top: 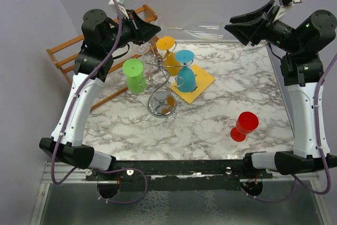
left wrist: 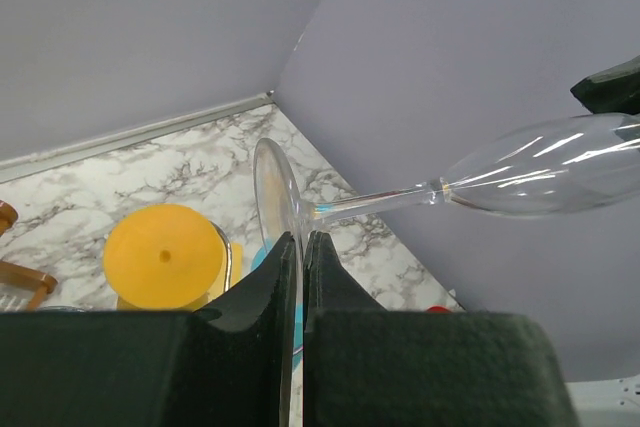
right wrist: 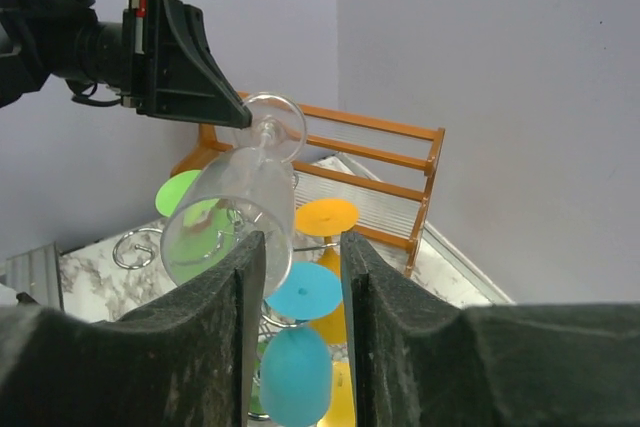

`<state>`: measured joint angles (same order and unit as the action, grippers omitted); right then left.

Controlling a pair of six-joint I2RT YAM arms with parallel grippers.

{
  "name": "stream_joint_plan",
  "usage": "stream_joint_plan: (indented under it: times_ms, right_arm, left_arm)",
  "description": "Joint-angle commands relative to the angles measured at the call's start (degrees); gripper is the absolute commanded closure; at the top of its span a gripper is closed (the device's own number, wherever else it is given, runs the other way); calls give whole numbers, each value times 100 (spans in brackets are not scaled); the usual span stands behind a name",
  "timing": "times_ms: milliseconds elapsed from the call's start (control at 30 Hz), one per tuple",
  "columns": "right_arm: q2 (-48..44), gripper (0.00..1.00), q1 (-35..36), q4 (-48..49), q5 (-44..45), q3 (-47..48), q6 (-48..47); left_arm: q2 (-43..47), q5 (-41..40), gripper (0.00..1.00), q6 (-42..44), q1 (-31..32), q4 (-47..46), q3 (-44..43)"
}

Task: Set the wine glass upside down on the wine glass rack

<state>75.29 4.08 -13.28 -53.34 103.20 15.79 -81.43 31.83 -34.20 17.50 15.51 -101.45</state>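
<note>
A clear wine glass point(top: 202, 29) hangs sideways in the air above the table's far edge. My left gripper point(top: 157, 29) is shut on its round foot, which shows pinched edge-on in the left wrist view point(left wrist: 301, 237), with the bowl point(left wrist: 540, 167) pointing away. My right gripper point(top: 231, 29) is open at the bowl's rim. In the right wrist view point(right wrist: 297, 242) the bowl point(right wrist: 235, 202) lies mostly beyond the left finger point(right wrist: 245, 287). The chrome wine glass rack point(top: 160, 85) stands below with green point(top: 134, 75), orange point(top: 166, 46) and blue point(top: 185, 72) glasses hanging upside down.
A red glass point(top: 245, 126) stands upright on the marble table point(top: 210, 125), front right. A yellow mat point(top: 202, 85) lies by the rack. A wooden slatted rack point(top: 68, 54) leans at the far left, and grey walls close the back.
</note>
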Motion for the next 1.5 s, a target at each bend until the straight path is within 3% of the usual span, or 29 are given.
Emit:
stream_joint_plan:
  times_ms: [0, 333, 567, 900, 1167, 1467]
  right_arm:
    - [-146, 60, 12, -198, 65, 51, -425]
    - [-317, 50, 14, -978, 1323, -221, -1825]
    - [-458, 45, 14, -1208, 2351, -791, -2752]
    - [-1000, 35, 5, -400, 3355, -2837, -2830]
    - [-872, 29, -88, -243, 3293, -3653, -2871]
    - [-789, 20, -332, 242, 2834, -4397, -2743]
  left_arm:
    - [321, -176, 100, 333, -92, 61, -229]
    - [632, -465, 100, 1925, -97, 753, -651]
    - [559, -3, 100, 3107, -38, 1727, -1264]
    - [318, -758, 100, 4531, 1216, 2562, -1444]
    - [57, -1217, 100, 5479, 2146, 2974, -1557]
    - [-272, -2461, 100, 6519, 3113, 3280, -1790]
